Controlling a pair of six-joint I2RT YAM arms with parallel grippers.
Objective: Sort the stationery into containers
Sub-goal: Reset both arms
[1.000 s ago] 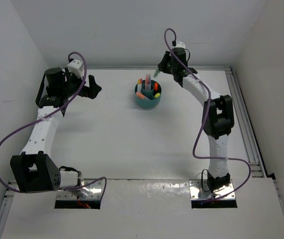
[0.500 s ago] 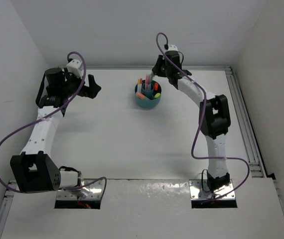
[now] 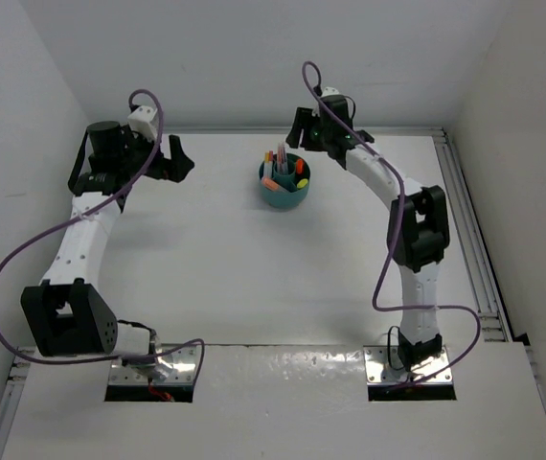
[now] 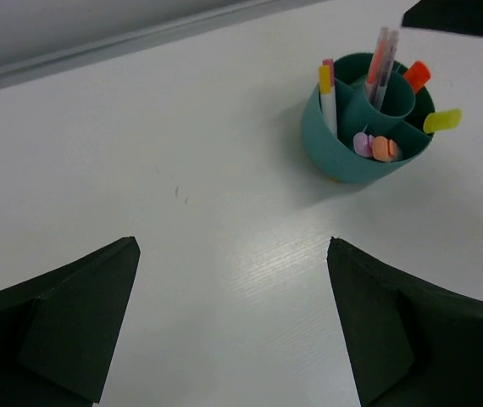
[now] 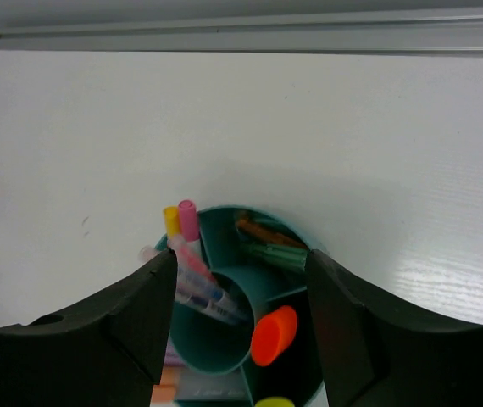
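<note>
- Hovering just above the back rim of the teal cup point(image 5: 212, 348), the right claw point(image 5: 241, 263) has its jaws parted, with nothing visible between them.
- Looking down through it, the pink-capped pen point(image 5: 189, 209) and a yellow-capped one lean at the cup's edge. A green pen point(image 5: 275, 253) lies in a ring compartment and an orange marker point(image 5: 274, 332) stands beside the centre tube.
- The step in hand reads as a release. Done well, the jaws would finish spreading before the claw lifts straight up, so that neither finger catches a tall pen or tips the cup.
- The left claw point(image 4: 233, 322) waits wide open and empty, well to the left of the cup point(image 4: 343, 157), above the bench point(image 4: 182, 127).
- All stationery that shows stands in the cup point(image 3: 284, 192), so the sorting looks nearly finished.
- A second ago the right claw point(image 3: 302, 129) hung off the cup's back right, narrower, with what looked like a thin greenish item at its tip. It has since swung in over the rim and opened.
- The left claw point(image 3: 175, 158) has shifted only slightly, and the cup has not moved.
</note>
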